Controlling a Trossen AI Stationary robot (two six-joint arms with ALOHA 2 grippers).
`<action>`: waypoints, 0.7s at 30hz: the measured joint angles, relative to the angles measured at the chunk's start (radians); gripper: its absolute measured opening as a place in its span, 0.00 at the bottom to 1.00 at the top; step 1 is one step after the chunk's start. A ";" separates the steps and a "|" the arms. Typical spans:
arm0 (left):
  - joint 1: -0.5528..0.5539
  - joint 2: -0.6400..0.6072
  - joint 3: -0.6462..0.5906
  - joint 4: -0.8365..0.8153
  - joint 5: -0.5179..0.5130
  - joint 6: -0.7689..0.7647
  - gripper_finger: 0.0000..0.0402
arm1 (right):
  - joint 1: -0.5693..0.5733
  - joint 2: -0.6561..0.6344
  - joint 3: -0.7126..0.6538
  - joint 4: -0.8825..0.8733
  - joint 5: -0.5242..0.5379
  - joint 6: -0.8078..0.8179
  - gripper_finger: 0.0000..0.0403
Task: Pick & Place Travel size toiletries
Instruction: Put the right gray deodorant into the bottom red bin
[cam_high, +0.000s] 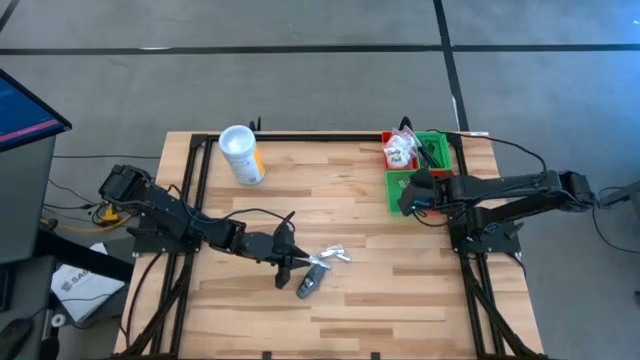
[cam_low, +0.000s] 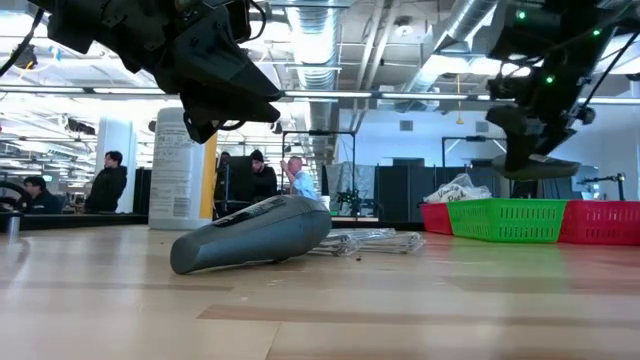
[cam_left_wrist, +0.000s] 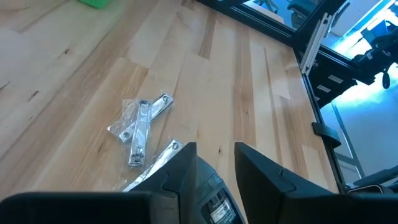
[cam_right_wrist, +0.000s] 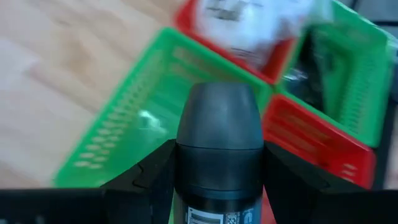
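The job looks partly done. The bins (cam_high: 420, 165) at the far right corner of the surface (cam_high: 400, 280) already hold some items: white packets (cam_high: 400, 152) sit in a red bin, and something dark lies in the green one beside it, though what exactly it is I cannot make out.

The right tool (cam_right_wrist: 217, 180) hangs over the near green bin, its fingers closed on a dark grey bottle (cam_right_wrist: 217, 143) with a rounded cap. That piece seems about to be dropped in; it is held above the basket, not yet released.

Still out on the surface, near its middle, are a grey bottle (cam_high: 312, 283) lying on its side and, just beside it, a few clear-wrapped packets (cam_left_wrist: 140, 124) with metal pieces in them. The left tool (cam_left_wrist: 214, 168) is low over these, its fingers part open and gripping nothing, with the grey bottle right under their tips. So at least this bottle and the packets are left to move.

The white canister (cam_high: 241, 155) stands well apart at the back.
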 joint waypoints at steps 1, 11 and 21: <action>0.000 0.000 0.000 0.000 0.000 0.000 0.25 | -0.010 0.000 0.000 -0.024 0.012 0.021 0.47; 0.000 0.000 0.000 -0.001 -0.004 0.000 0.25 | -0.085 0.009 -0.004 -0.156 0.072 0.157 0.47; 0.000 0.000 0.000 -0.001 -0.004 0.000 0.25 | -0.151 0.007 -0.152 -0.092 0.066 0.248 0.47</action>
